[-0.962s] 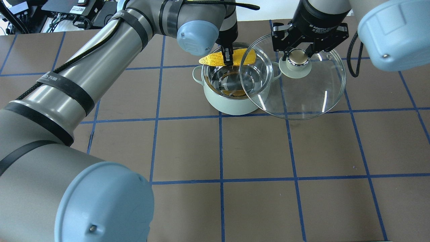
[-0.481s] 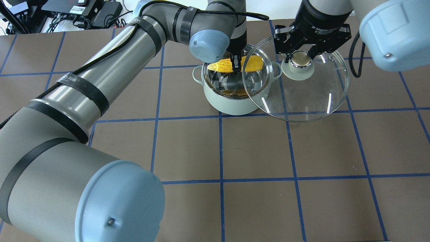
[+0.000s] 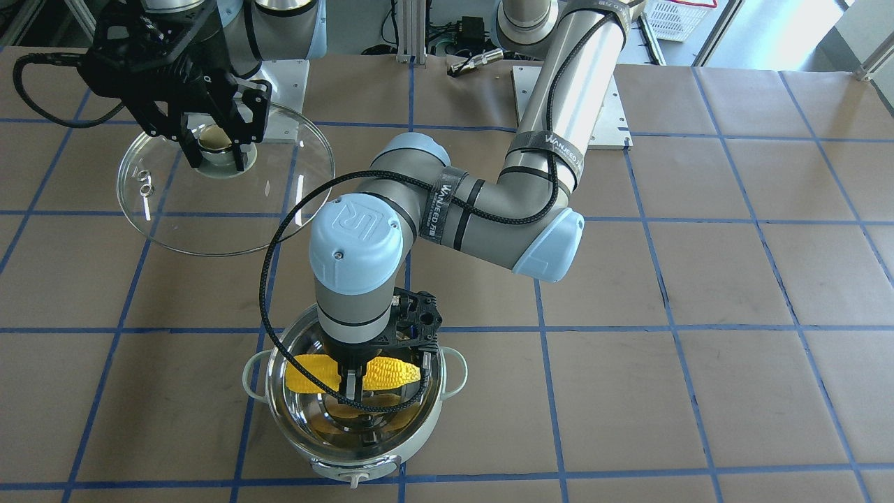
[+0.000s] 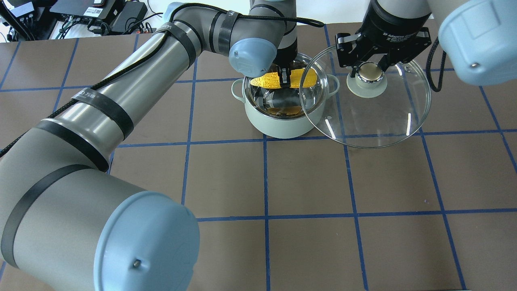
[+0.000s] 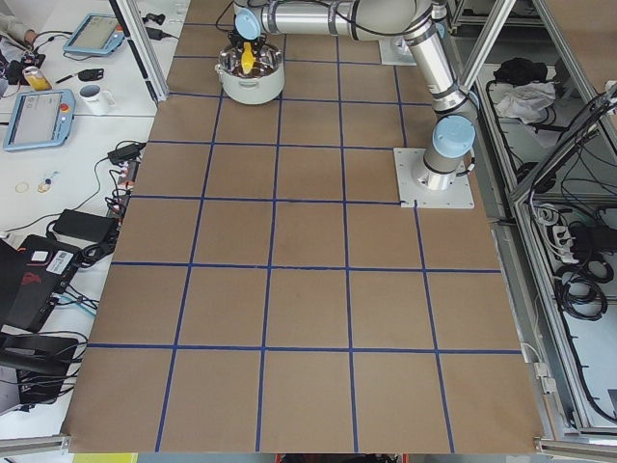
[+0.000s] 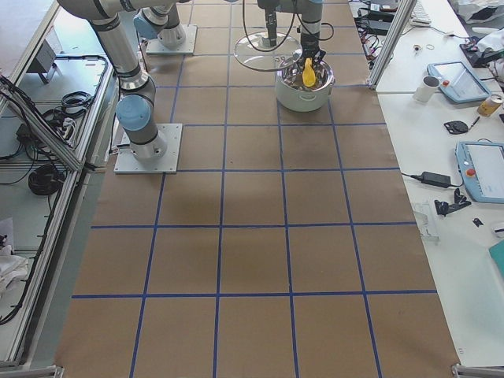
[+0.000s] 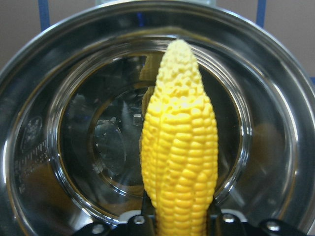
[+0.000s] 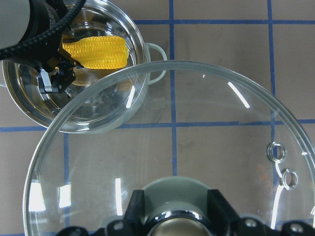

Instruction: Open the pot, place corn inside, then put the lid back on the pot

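The pale mint-green pot [image 4: 282, 126] stands open on the table, and its steel interior shows in the front view [image 3: 391, 462]. My left gripper [image 4: 286, 81] is shut on the middle of the yellow corn [image 4: 264, 80]. It holds the corn level, just inside the pot's rim [image 3: 311, 374]. The left wrist view shows the corn [image 7: 179, 147] above the pot's bottom. My right gripper [image 4: 368, 72] is shut on the knob of the clear glass lid [image 4: 375, 119]. It holds the lid in the air to the right of the pot, and the lid's edge overlaps the pot's right rim [image 8: 197, 147].
The table is covered in brown paper with a blue tape grid. My left arm [image 3: 489, 202] stretches across the table's middle to the pot. The arm base plates [image 3: 573, 105] sit at the robot's edge. Side benches hold tablets and a mug [image 6: 429, 88].
My left gripper has carried the corn to the right over the pot and down toward its rim. My right gripper has moved the lid further right, away from the pot.
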Controlling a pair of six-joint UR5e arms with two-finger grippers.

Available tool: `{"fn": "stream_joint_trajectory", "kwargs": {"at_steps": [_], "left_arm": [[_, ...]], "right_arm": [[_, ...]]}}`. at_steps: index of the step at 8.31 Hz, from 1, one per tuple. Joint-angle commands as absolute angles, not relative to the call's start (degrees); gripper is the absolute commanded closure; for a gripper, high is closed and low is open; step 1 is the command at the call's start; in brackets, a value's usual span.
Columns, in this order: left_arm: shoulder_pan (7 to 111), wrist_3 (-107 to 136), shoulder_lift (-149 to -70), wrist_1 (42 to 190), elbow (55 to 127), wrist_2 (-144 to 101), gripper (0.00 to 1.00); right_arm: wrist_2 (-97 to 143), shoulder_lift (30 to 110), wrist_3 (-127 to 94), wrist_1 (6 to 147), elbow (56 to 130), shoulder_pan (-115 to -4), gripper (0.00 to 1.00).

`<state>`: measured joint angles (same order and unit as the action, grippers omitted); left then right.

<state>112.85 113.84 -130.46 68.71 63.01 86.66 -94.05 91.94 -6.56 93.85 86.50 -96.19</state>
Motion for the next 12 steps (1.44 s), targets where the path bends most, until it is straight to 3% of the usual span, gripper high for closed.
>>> {"fn": "stream_joint_trajectory", "kwargs": {"at_steps": [1, 7, 10, 11, 12], "left_arm": [[112.85, 114.08, -130.96, 66.27, 63.10, 86.40, 0.15], [112.76, 112.60, -127.80, 72.31, 63.10, 87.01, 0.14], [112.24, 104.19, -121.32, 76.03, 63.63, 87.80, 0.08], [110.32, 99.10, -119.20, 76.63, 64.33, 87.98, 0.00], [106.13, 94.18, -117.87, 78.21, 65.38, 87.98, 0.00]], "right_arm": [[-94.22, 92.11, -5.80, 93.78, 86.48, -95.89, 0.62], [-94.13, 92.11, -5.71, 93.87, 86.57, -95.89, 0.62], [-94.04, 92.11, -5.45, 93.96, 86.57, -95.89, 0.62], [-93.52, 92.11, -5.54, 94.04, 86.57, -95.89, 0.62], [-93.17, 91.94, -5.80, 94.65, 86.49, -95.98, 0.62]]}}
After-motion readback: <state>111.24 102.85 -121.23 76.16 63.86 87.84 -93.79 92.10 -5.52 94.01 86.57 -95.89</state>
